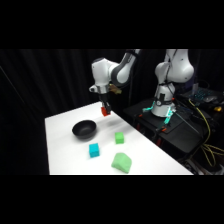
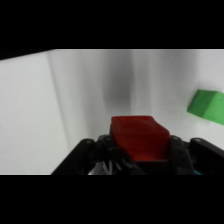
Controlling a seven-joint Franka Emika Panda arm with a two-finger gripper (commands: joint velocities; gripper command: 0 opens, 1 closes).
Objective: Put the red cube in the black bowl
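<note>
On the white table (image 1: 150,155) a green wedge (image 1: 121,162) is lying nearest, a teal cube (image 1: 94,150) at its 10 o'clock. Farther, the gripper (image 1: 105,111) is gripping the red cube (image 1: 105,112) between closed jaws, hanging above the table at 2 o'clock of the black bowl (image 1: 84,129).

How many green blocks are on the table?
2. A small green cube sits to the right of the black bowl. A bigger green block lies nearer the table's front edge, right of the teal cube. None looks hidden.
</note>
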